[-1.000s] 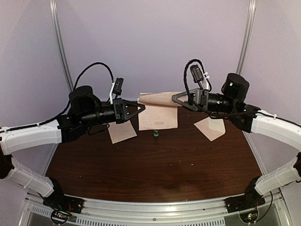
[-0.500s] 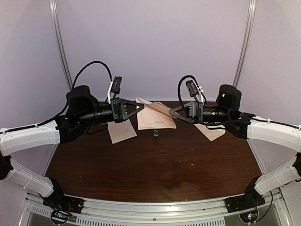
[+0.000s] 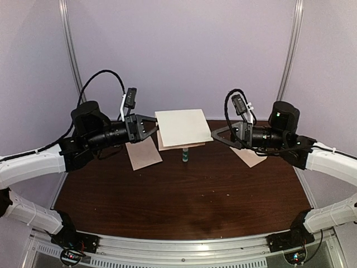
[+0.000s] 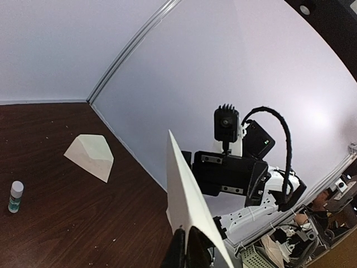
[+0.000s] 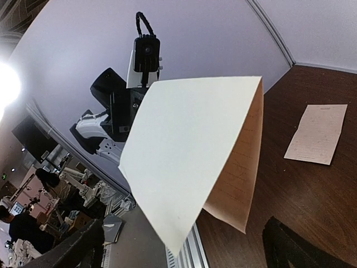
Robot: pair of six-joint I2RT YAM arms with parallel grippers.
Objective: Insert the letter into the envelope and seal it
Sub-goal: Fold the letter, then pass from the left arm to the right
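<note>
while the left claw (image 3: 154, 126) pinched the folded pale letter (image 3: 181, 127), the right claw (image 3: 214, 135) hung spread wide at its three o'clock, near the pointed envelope (image 4: 90, 155).

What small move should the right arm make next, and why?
Probably move the right gripper to the folded letter and close on it. The left gripper alone pinches the folded letter in the air, the right one is open and empty, and the envelope lies untouched.

Right arm (image 3: 279, 137) covers part of the envelope (image 3: 246, 158); writing on the letter (image 5: 184, 151) is illegible.
</note>
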